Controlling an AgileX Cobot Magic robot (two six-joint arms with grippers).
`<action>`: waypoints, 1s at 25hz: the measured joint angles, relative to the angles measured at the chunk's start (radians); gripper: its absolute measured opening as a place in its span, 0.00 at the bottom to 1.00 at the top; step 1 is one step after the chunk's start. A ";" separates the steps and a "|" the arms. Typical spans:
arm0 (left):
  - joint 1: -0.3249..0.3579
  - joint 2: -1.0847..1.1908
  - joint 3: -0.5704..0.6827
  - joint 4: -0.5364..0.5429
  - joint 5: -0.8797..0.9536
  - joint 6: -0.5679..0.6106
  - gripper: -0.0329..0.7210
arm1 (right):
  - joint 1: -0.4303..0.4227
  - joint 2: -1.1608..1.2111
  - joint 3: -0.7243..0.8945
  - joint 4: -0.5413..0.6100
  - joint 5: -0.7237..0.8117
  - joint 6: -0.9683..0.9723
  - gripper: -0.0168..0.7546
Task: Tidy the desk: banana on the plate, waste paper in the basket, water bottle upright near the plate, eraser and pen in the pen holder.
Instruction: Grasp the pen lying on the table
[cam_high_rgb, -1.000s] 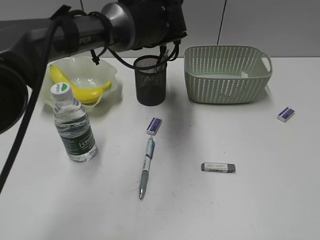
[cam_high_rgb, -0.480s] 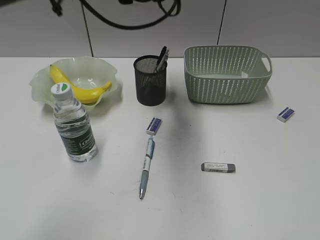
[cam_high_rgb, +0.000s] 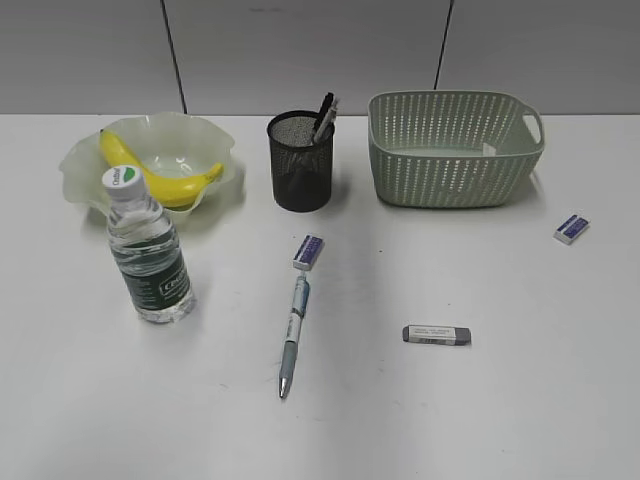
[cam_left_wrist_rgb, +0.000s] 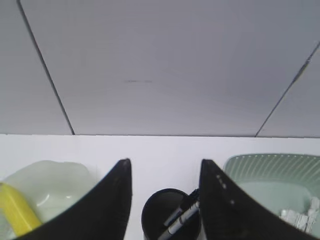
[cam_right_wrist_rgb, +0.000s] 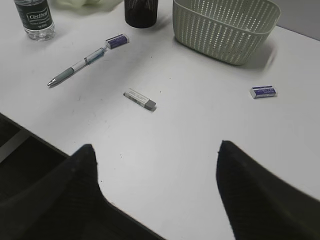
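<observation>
The banana (cam_high_rgb: 160, 176) lies in the pale green plate (cam_high_rgb: 78, 172). The water bottle (cam_high_rgb: 148, 256) stands upright in front of the plate. The black pen holder (cam_high_rgb: 300, 168) holds a dark pen (cam_high_rgb: 325, 112). A second pen (cam_high_rgb: 292, 338) lies on the desk (cam_high_rgb: 500, 400), with a purple-white eraser (cam_high_rgb: 308, 251) at its top end. The basket (cam_high_rgb: 455, 150) holds a white scrap (cam_left_wrist_rgb: 299, 216) that looks like the waste paper. My left gripper (cam_left_wrist_rgb: 166, 162) is open and empty, high above the pen holder (cam_left_wrist_rgb: 170, 215). My right gripper (cam_right_wrist_rgb: 156, 146) is open and empty over the desk's near edge.
A grey eraser (cam_high_rgb: 436, 334) lies at the middle right of the desk. Another purple-white eraser (cam_high_rgb: 570, 229) lies at the far right. A grey panelled wall stands behind the desk. Neither arm shows in the exterior view.
The left arm, over the pen holder a second ago, has lifted out of the exterior view. A dark pen now shows standing in the pen holder.
</observation>
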 joint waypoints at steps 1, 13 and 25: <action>0.000 -0.015 0.002 -0.019 -0.001 0.064 0.47 | 0.000 0.000 0.000 0.000 0.000 0.000 0.78; 0.007 -0.261 0.257 -0.071 0.054 0.344 0.35 | 0.000 0.000 0.000 0.000 0.000 0.000 0.78; 0.008 -0.279 0.263 -0.158 0.032 0.345 0.35 | 0.000 0.000 0.000 0.000 0.000 0.000 0.78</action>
